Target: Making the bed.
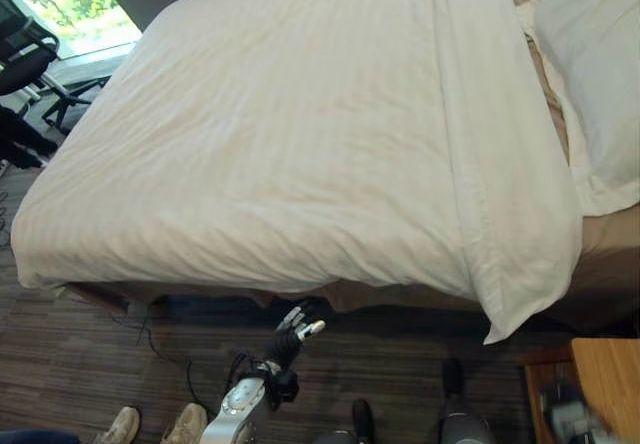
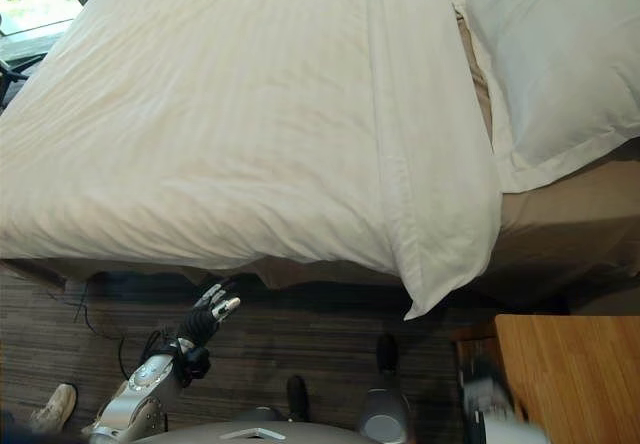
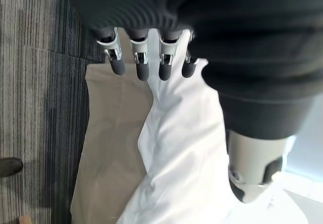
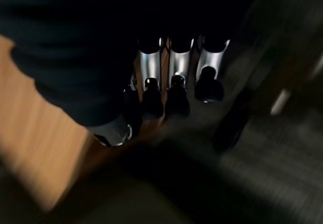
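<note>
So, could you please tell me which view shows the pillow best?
The right eye view: the pillow appears largest there, lying at the head of the bed. The left eye view cuts it at the edge. The wrist views face elsewhere.

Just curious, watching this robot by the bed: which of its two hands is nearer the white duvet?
The left hand, raised with straight fingers just below the duvet edge. The right hand hangs by the wooden nightstand.

The duvet point(image 1: 300, 134) on my bed is off-white with faint woven stripes, and the pillow point(image 2: 560, 54) is plain white. A tan sheet point(image 2: 580, 214) shows beneath them. The floor point(image 1: 100, 364) is dark carpet streaked grey and brown. The nightstand point(image 2: 570, 364) is warm orange wood. My left hand point(image 1: 290, 342) is silver with dark tips.
</note>
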{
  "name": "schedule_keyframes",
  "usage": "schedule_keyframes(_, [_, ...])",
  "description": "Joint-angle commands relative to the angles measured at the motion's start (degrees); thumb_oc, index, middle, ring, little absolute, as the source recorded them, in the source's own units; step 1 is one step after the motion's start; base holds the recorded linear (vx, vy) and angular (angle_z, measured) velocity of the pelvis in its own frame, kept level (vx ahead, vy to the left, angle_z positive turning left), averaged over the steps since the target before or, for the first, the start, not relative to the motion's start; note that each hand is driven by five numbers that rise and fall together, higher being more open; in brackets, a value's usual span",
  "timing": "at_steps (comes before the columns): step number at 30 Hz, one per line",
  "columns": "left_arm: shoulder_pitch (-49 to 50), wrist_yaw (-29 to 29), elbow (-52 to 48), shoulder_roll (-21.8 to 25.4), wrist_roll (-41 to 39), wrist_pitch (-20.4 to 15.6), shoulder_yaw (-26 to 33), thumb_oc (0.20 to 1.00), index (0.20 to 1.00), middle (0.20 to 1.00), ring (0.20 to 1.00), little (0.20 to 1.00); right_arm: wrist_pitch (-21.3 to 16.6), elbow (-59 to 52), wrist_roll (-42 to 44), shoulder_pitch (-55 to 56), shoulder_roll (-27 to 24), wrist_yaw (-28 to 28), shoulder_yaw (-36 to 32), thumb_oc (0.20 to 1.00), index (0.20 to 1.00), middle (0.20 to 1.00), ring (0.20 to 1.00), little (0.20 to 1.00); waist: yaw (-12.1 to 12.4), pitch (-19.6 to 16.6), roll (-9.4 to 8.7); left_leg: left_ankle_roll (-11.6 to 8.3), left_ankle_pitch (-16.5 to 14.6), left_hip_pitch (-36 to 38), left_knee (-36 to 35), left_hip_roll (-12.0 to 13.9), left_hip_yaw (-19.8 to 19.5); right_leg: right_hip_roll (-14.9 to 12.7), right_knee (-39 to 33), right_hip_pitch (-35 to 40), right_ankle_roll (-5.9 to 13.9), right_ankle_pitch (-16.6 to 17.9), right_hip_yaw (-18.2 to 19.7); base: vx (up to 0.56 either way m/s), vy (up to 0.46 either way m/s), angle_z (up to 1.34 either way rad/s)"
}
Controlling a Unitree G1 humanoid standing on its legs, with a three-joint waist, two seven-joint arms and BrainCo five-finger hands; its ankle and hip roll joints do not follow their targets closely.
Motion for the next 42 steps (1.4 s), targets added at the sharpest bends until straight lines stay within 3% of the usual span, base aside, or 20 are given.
schedule_keyframes(1, [-3.0,-1.04,-0.2,-0.95,0.75,-2.93,2.97,1.0,1.0,1.0,1.0,1.0,-1.12,0.04,-2.29,-2.76,0.97,0.6,-2.58,0.2,0.2,0.2,0.2,0.2,-2.31,1.59,-0.27,-2.19,0.72,2.02,0.68,1.06,1.78,-3.02,1.08,5.81,5.46,-3.54,-2.35,0.02,0.049,-0.13])
schedule_keyframes(4, [-3.17,-0.11,0.0,-0.96,1.21,-2.93,3.31,1.0,1.0,1.0,1.0,1.0,-2.87,-2.84,-0.59,-3.15,-0.99,-0.37,-3.79,0.26,0.26,0.26,0.26,0.26,-3.4,0.78,-1.17,-1.93,0.28,2.73,0.68,0.74,1.62,-3.4,1.15,6.37,5.57,-3.23,-2.19,0.0,0.071,-0.08])
schedule_keyframes(5, [-3.39,0.37,0.12,-1.04,1.18,-3.07,3.38,1.0,1.0,1.0,1.0,1.0,-4.07,-5.47,-0.76,-3.69,-1.78,-0.85,-3.23,0.555,0.555,0.555,0.555,0.555,-3.7,0.57,-1.62,-1.82,0.11,2.9,0.68,0.64,1.7,-3.45,1.16,6.35,5.64,-3.01,-1.88,-0.03,0.072,-0.18])
schedule_keyframes(6, [-3.44,1.07,-0.05,-1.04,1.33,-3.3,3.84,1.0,1.0,1.0,1.0,1.0,-5.72,-10.38,-2.16,-3.83,-2.41,-1.96,-1.94,1.0,1.0,1.0,1.0,1.0,-4.05,0.54,-2.07,-1.63,-0.06,3.24,0.68,0.52,1.99,-3.48,1.22,6.28,5.78,-2.62,-1.47,-0.05,0.076,-0.21])
schedule_keyframes(7, [-3.5,1.65,-0.25,-1.02,1.74,-3.46,4.37,1.0,1.0,1.0,1.0,1.0,-7.24,-18.29,-4.62,-3.52,-2.89,-2.48,0.49,1.0,1.0,1.0,1.0,1.0,-4.42,0.55,-2.65,-1.42,-0.22,3.62,0.68,0.43,2.41,-3.37,1.36,6.2,5.88,-2.27,-0.87,-0.07,0.098,-0.23])
schedule_keyframes(8, [-3.23,2.75,-0.57,-1.25,3.22,-3.87,6.8,1.0,1.0,1.0,1.0,1.0,-10.21,-43.4,-12.67,1.15,-4.3,-4.17,3.11,1.0,1.0,1.0,1.0,1.0,-5.58,0.3,-3.69,-0.99,-0.71,4.31,0.68,0.23,2.99,-3.35,1.69,6.13,5.98,-1.99,0.32,-0.06,0.097,-0.21])
schedule_keyframes(9, [-3.11,3.1,-0.19,-1.45,4.05,-4.0,7.72,1.0,1.0,1.0,1.0,1.0,-11.24,-52.7,-16.77,3.29,-4.47,-4.86,2.59,1.0,1.0,1.0,1.0,1.0,-5.91,-0.03,-4.06,-0.77,-0.82,4.55,0.68,0.11,2.98,-3.41,1.78,6.22,5.97,-1.96,0.49,-0.05,0.073,-0.15])
schedule_keyframes(16, [-4.71,4.63,0.9,-1.35,7.46,-5.4,10.97,1.0,1.0,1.0,1.0,1.0,-13.8,-78.99,-44.01,3.62,-10.41,-5.32,5.76,1.0,1.0,1.0,1.0,1.0,-4.99,-2.61,-6.65,0.35,-0.96,5.5,0.68,-0.3,1.4,-3.88,2.64,7.43,5.72,-2.12,-0.01,-0.03,0.028,0.06])
schedule_keyframes(18, [-5.28,4.92,0.88,-1.41,7.63,-5.66,10.77,1.0,1.0,1.0,1.0,1.0,-12.96,-80.35,-45.51,2.69,-10.51,-3.14,10.42,1.0,1.0,1.0,1.0,1.0,-4.33,-3.16,-7.53,0.52,-1.08,6.05,0.68,-0.2,0.88,-3.94,3.01,8.14,5.58,-2.51,-0.36,-0.05,0.005,0.05])
schedule_keyframes(21, [-6.44,5.87,1.83,-1.91,7.19,-5.43,10.21,1.0,1.0,1.0,1.0,1.0,-11.43,-76.02,-35.25,1.74,-4.39,1.85,19.14,1.0,1.0,1.0,1.0,1.0,-3.25,-3.01,-8.58,0.84,-0.86,7.01,0.68,-0.34,0.27,-4.15,3.94,9.06,5.52,-2.68,-0.61,-0.07,0.01,0.02])
schedule_keyframes(24, [-6.0,7.15,0.89,-1.78,6.97,-5.56,11.29,1.0,1.0,1.0,1.0,1.0,-10.53,-74.36,-34.68,0.79,-2.06,1.72,22.2,1.0,1.0,1.0,1.0,1.0,-2.19,-2.15,-9.18,1.13,-0.73,7.78,0.68,-0.25,1.3,-4.12,5.69,8.22,6.26,-1.49,-1.1,-0.1,-0.016,0.02])
schedule_keyframes(25, [-6.54,7.73,0.53,-1.03,7.18,-5.93,11.03,1.0,1.0,1.0,1.0,1.0,-11.0,-75.21,-30.53,1.31,0.93,1.42,23.07,1.0,1.0,1.0,1.0,1.0,-1.83,-1.01,-9.28,1.11,-0.08,7.31,1.24,0.25,1.1,-3.89,9.13,7.06,7.06,-1.0,1.34,-0.19,-0.079,-0.08])
schedule_keyframes(27, [-9.06,8.16,1.57,-0.09,6.9,-6.5,9.19,1.0,1.0,1.0,1.0,1.0,-11.63,-75.63,-27.56,2.79,2.76,1.06,22.94,1.0,1.0,1.0,1.0,1.0,-1.54,0.01,-9.18,1.05,0.57,3.71,3.72,0.77,-2.9,-2.16,12.77,6.55,7.18,-3.85,6.59,-0.25,-0.097,0.1])
schedule_keyframes(29, [-10.32,8.78,1.36,0.12,5.79,-6.83,8.29,1.0,1.0,1.0,1.0,1.0,-11.67,-74.75,-28.73,3.29,2.32,-0.08,22.81,1.0,1.0,1.0,1.0,1.0,0.56,-0.28,-8.85,0.87,2.32,-0.78,5.19,0.69,-10.33,-1.57,15.8,9.86,4.78,-9.03,4.35,-0.24,-0.165,1.47])
schedule_keyframes(32, [-9.66,8.84,0.08,0.51,5.67,-7.11,8.61,1.0,1.0,1.0,1.0,1.0,-11.86,-74.85,-31.19,3.89,1.12,-0.25,21.85,1.0,1.0,1.0,1.0,1.0,3.09,-0.87,-9.1,0.51,4.17,-4.34,5.91,0.24,-16.03,0.78,17.48,12.7,3.67,-13.37,4.44,-0.2,-0.187,1.92])
schedule_keyframes(34, [-8.35,9.26,-1.23,0.8,5.45,-7.77,10.38,1.0,1.0,1.0,1.0,1.0,-12.06,-74.06,-32.12,3.68,0.24,-0.38,21.91,1.0,1.0,1.0,1.0,1.0,5.96,-0.81,-9.86,-0.54,6.22,-7.6,6.18,-0.58,-19.02,1.99,11.96,17.24,1.71,-17.1,4.1,-0.28,-0.24,1.48])
schedule_keyframes(38, [-4.88,10.54,-0.73,-0.83,3.01,-8.42,14.55,1.0,1.0,1.0,1.0,1.0,-12.34,-73.95,-32.51,1.89,-2.9,-0.37,22.55,1.0,1.0,1.0,1.0,1.0,9.67,0.34,-8.67,-5.09,14.34,-12.93,2.33,0.78,-24.19,4.31,3.86,19.28,-0.12,-16.41,1.28,-0.31,-0.207,0.72])
schedule_keyframes(39, [-4.91,10.55,-0.73,-0.86,3.01,-8.42,14.55,1.0,1.0,1.0,1.0,1.0,-12.34,-73.94,-32.51,1.86,-2.94,-0.36,22.54,1.0,1.0,1.0,1.0,1.0,9.6,0.26,-8.51,-5.11,14.5,-13.13,2.29,0.87,-24.34,4.45,3.79,19.14,-0.12,-16.23,1.2,-0.41,-0.059,1.34])
schedule_keyframes(40, [-3.71,11.04,-0.47,-3.32,1.56,-8.42,15.54,1.0,1.0,1.0,1.0,1.0,-12.14,-75.76,-34.27,2.81,-5.39,-0.1,20.83,1.0,1.0,1.0,1.0,1.0,7.95,1.91,-8.95,-3.33,12.17,-13.69,5.03,2.98,-14.28,3.25,5.48,17.82,-0.1,-15.38,-2.6,-0.44,-0.011,1.45])
schedule_keyframes(42, [-2.69,10.82,-0.04,-4.25,1.24,-8.18,16.26,1.0,1.0,1.0,1.0,1.0,-11.69,-75.61,-34.21,3.83,-4.43,-1.03,19.99,1.0,1.0,1.0,1.0,1.0,6.14,1.77,-9.97,-1.77,7.64,-11.12,12.59,6.1,-4.17,1.47,6.99,15.12,-0.37,-13.5,-7.39,-0.52,-0.04,1.63])
